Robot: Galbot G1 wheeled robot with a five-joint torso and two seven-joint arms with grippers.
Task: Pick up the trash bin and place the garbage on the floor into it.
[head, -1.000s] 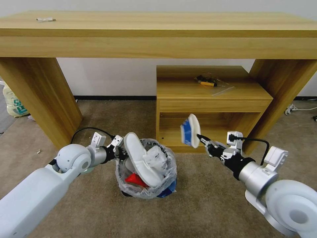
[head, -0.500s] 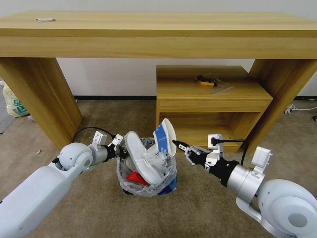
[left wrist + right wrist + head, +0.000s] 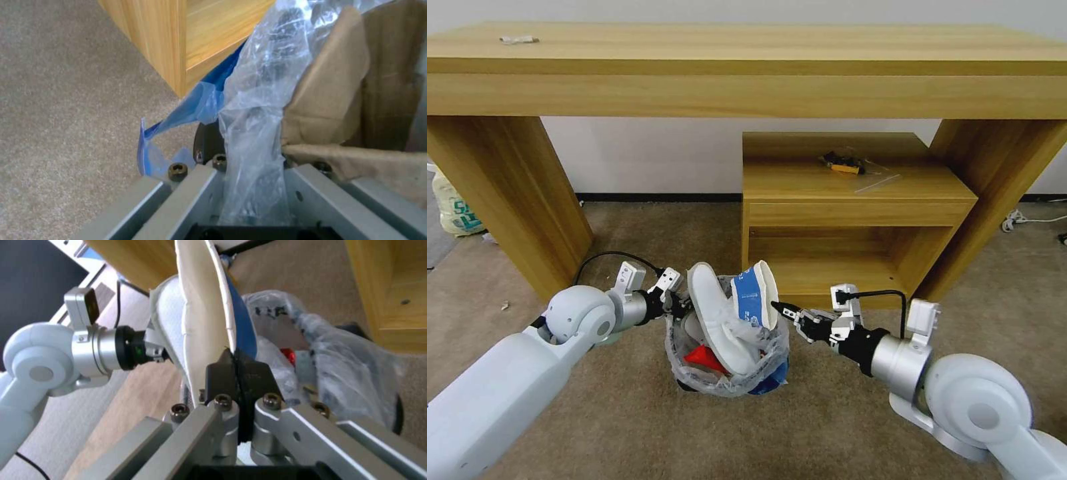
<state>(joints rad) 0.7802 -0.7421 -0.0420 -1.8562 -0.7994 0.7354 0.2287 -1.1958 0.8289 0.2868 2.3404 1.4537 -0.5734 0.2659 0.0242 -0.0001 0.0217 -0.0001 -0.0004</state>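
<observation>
No legible text on anything.

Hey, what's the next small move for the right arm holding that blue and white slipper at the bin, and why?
Probably open the jaws and let go. The right gripper pinches the edge of the blue-soled slipper, which already stands over the trash bin beside the white slipper, while the left gripper grips the bin's rim.

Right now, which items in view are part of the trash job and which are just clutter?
Job:
- trash bin, left pincer shut on its rim
- blue-and-white slipper, pinched by right pincer over the bin
- white slipper and red wrapper in the bin
- carpet floor

Clutter:
- desk
- side cabinet
- yellowish bag
</observation>
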